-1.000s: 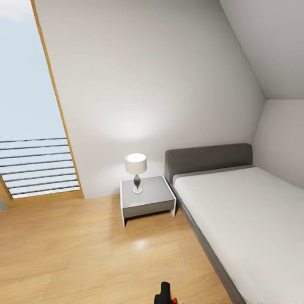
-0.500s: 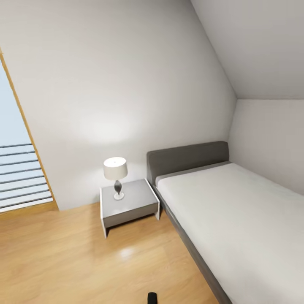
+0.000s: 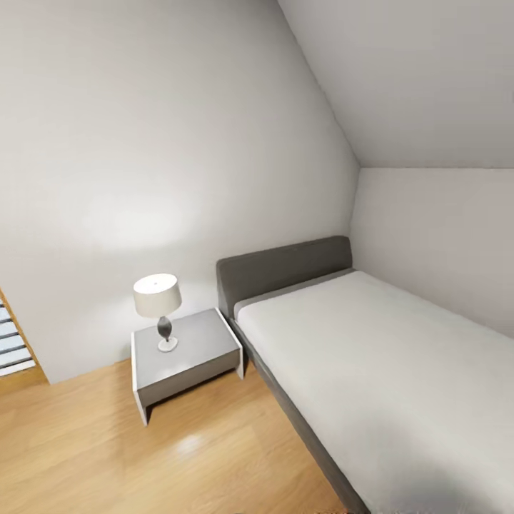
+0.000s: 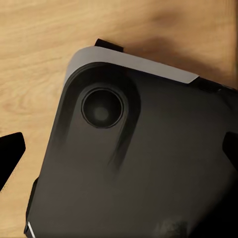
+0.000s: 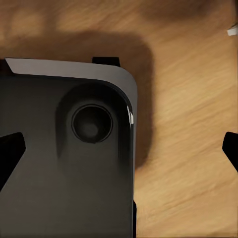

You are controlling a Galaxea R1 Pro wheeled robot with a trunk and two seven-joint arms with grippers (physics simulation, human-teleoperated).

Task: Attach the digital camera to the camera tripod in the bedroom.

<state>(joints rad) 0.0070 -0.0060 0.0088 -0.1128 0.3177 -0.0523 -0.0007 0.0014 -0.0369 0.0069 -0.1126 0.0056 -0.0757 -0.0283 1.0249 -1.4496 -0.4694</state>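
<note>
Neither the digital camera nor the camera tripod is in view. The head view looks into the bedroom: pale grey walls, a sloped ceiling and a light wood floor (image 3: 107, 457). In the left wrist view my left gripper (image 4: 121, 148) is open with nothing between its black fingertips (image 4: 11, 148). It hangs over my dark base (image 4: 148, 173) and the wood floor. In the right wrist view my right gripper (image 5: 119, 148) is open too, empty, with its fingertips (image 5: 10, 153) wide apart above the base (image 5: 59, 173).
A grey bed (image 3: 400, 371) with a dark headboard runs along the right wall. To its left stands a low grey nightstand (image 3: 189, 357) with a white table lamp (image 3: 157, 300). A sliver of the wood-framed window (image 3: 8, 343) shows at the left edge.
The head view has swung to the right: window, nightstand and bed have all slid left in the picture. The black object with a red spot at the bottom edge has left the view.
</note>
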